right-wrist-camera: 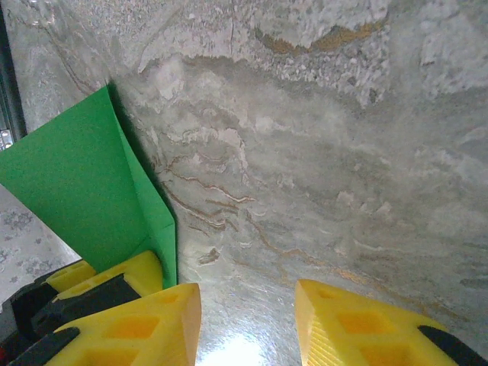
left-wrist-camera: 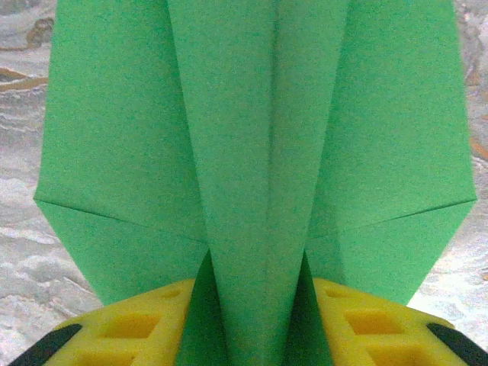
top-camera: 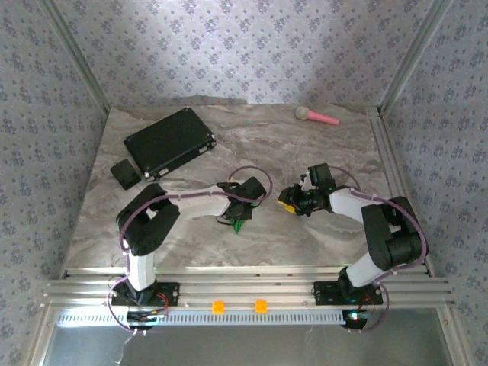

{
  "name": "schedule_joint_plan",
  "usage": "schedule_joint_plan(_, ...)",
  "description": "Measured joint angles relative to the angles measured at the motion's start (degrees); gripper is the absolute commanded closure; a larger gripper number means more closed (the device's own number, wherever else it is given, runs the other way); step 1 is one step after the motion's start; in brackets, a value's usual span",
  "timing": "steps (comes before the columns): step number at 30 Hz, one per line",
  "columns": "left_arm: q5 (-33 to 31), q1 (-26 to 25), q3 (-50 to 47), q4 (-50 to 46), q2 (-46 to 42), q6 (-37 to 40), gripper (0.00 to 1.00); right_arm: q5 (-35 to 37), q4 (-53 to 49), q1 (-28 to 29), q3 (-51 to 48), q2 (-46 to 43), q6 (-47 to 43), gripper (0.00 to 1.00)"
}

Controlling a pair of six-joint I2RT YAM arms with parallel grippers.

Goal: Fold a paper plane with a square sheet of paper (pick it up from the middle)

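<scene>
Setting: a robot test cell in a lab, not a home. Evidence: the left arm (top-camera: 145, 229) and right arm (top-camera: 389, 229) were bolted to aluminium rails (top-camera: 244, 288) along the bottom edge. Slanted aluminium posts (top-camera: 76, 55) framed patterned backdrop walls (top-camera: 229, 46) across the top. The marble-print table (top-camera: 320, 152) at centre carried staged props: black case (top-camera: 169, 141), pink-handled toy (top-camera: 316, 116), paper plane (top-camera: 240, 223).

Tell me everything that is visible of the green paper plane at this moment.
The paper plane is bright green, thin, plain paper, folded lengthwise with sharp creases: a raised middle fold and a wing on each side. The middle fold runs between the yellow fingers of the left gripper; whether they press it is unclear. It is over the marble-patterned table.
</scene>
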Motion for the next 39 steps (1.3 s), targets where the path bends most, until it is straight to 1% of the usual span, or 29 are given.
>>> schedule_joint_plan(2,-0.1,-0.3,0.0,0.4,0.0,-0.5,0.53,0.0,0.0,0.0,0.0,0.0,0.0,0.6)
schedule_joint_plan(6,-0.2,-0.5,-0.3,1.1,0.0,-1.4,0.51,0.0,-0.2,-0.2,0.0,-0.1,-0.2,0.59)
schedule_joint_plan(12,-0.2,-0.5,-0.3,1.3,0.0,-2.1,0.51,0.0,-0.7,-0.6,0.0,-1.3,-0.4,0.59)
schedule_joint_plan(15,-0.1,-0.6,0.2,0.9,0.0,-2.8,0.51,0.1,-1.2,-0.7,0.0,-2.3,-1.2,0.56)
schedule_joint_plan(19,-0.2,-1.6,0.3,-0.4,-0.7,-3.7,0.5,1.2,-3.5,-0.8,0.9,-4.7,-3.4,0.53)
schedule_joint_plan(24,-1.4,-3.4,0.9,-1.9,-3.7,-5.3,0.49,3.4,-6.3,-1.5,3.1,-7.3,-7.0,0.53)
schedule_joint_plan(29,-3.3,-3.9,0.9,-2.5,-6.9,-6.2,0.49,6.6,-9.9,-2.3,4.0,-9.8,-10.7,0.5)
schedule_joint_plan(31,-4.2,-4.1,0.6,-2.4,-8.5,-6.1,0.48,9.6,-12.0,-2.5,4.4,-11.7,-12.4,0.47)
schedule_joint_plan(33,-5.6,-4.1,-0.9,-2.0,-11.2,-5.7,0.46,15.5,-14.4,-2.6,5.0,-15.0,-14.7,0.41)
schedule_joint_plan(34,-6.6,-3.9,-1.6,-1.9,-12.5,-5.3,0.44,19.0,-15.3,-2.6,5.5,-16.8,-15.6,0.36)
schedule_joint_plan(35,-7.8,-3.7,-2.4,-1.9,-14.1,-4.8,0.42,22.7,-15.9,-2.6,5.8,-18.7,-16.5,0.28)
schedule_joint_plan(36,-9.7,-3.2,-3.4,-1.9,-15.8,-4.0,0.38,27.1,-16.1,-2.7,6.0,-20.7,-17.5,0.16)
schedule_joint_plan(37,-11.5,-2.6,-4.2,-1.9,-17.2,-3.3,0.32,30.4,-16.0,-2.8,6.0,-22.2,-18.8,0.1)
schedule_joint_plan(38,-13.9,-1.5,-5.2,-1.9,-18.8,-2.3,0.24,34.6,-15.5,-3.2,5.7,-23.7,-20.1,0.06)
schedule_joint_plan(39,-16.6,0.0,-6.2,-1.9,-20.4,-1.1,0.2,38.6,-13.7,-3.9,4.9,-24.7,-21.1,0.03)
